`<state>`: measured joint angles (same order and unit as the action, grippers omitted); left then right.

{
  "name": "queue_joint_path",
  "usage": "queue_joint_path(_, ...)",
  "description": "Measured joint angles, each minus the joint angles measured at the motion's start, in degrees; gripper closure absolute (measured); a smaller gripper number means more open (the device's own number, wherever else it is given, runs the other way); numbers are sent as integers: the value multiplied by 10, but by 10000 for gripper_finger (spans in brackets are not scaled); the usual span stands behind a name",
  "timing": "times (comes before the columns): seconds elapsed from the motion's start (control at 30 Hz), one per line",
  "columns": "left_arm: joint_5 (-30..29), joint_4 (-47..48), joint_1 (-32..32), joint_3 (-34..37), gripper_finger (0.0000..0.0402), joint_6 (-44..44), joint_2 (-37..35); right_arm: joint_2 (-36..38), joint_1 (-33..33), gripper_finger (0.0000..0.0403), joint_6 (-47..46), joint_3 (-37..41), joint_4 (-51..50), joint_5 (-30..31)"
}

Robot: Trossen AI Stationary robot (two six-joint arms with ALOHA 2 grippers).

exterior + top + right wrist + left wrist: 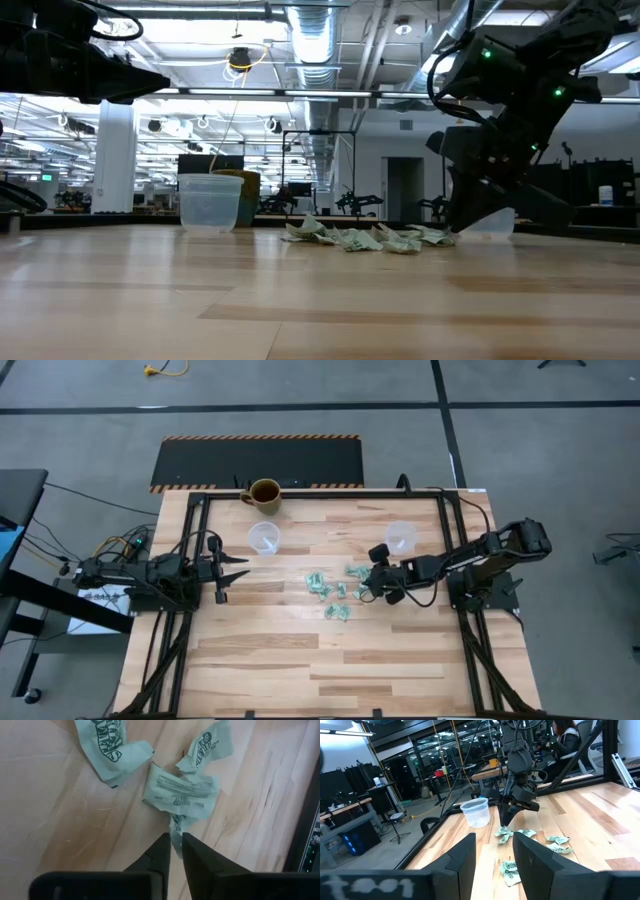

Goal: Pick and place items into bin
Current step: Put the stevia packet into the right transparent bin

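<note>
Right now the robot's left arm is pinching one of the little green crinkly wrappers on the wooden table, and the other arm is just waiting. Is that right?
Not quite: it is the right arm. The right gripper has its fingers nipping a corner of a light-green crinkly wrapper on the wooden table, shown best in the right wrist view. The left gripper waits at the table's left side, fingers apart.

Light wooden plank table [280,660] with black frame rails, brown mug [264,493] at far edge, two clear plastic cups [264,539] [400,537], scattered light-green crinkly wrappers [331,592] mid-table
</note>
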<state>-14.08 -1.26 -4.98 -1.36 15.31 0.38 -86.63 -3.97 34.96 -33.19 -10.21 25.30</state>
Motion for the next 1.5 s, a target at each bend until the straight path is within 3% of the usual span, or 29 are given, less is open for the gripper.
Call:
queue_joint_path(0.17,0,0,0,0,281,5,0,0,0,399,0,0,0,0)
queue_joint_path(0.53,0,0,0,0,281,1,0,5,-2,401,-1,-8,-22,1)
queue_joint_path(1.17,0,0,0,0,281,0,0,5,-61,403,-115,-221,-425,1)
queue_joint_path(1.5,0,0,0,0,281,3,0,5,-45,403,-145,-287,-540,41)
